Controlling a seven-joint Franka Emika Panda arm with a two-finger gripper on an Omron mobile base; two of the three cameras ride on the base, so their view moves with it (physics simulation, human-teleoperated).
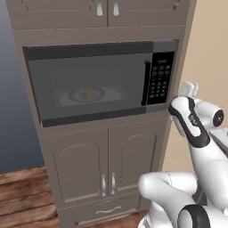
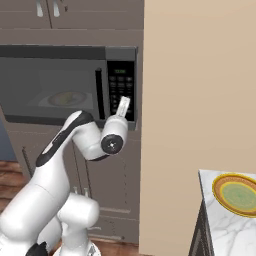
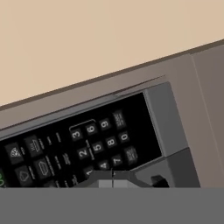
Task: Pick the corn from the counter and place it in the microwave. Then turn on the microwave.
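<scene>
The microwave (image 1: 89,80) is built into the brown cabinet wall and its dark glass door is closed. Through the glass I make out the white plate (image 1: 109,95) with the small yellow corn (image 1: 90,93) on it, also faint in the right base view as the corn (image 2: 67,98). My gripper (image 2: 123,104) is shut on nothing and points at the black keypad (image 2: 121,90), close to its lower right. In the hand view the shut gripper (image 3: 113,180) sits just under the number keys of the keypad (image 3: 87,148). The counter (image 2: 220,230) is at the lower right.
An orange-rimmed round dish (image 2: 239,194) lies on the counter corner. A beige wall panel (image 2: 200,100) stands directly right of the microwave. The black bar handle (image 1: 146,82) runs beside the keypad. Cabinet doors (image 1: 107,160) are below.
</scene>
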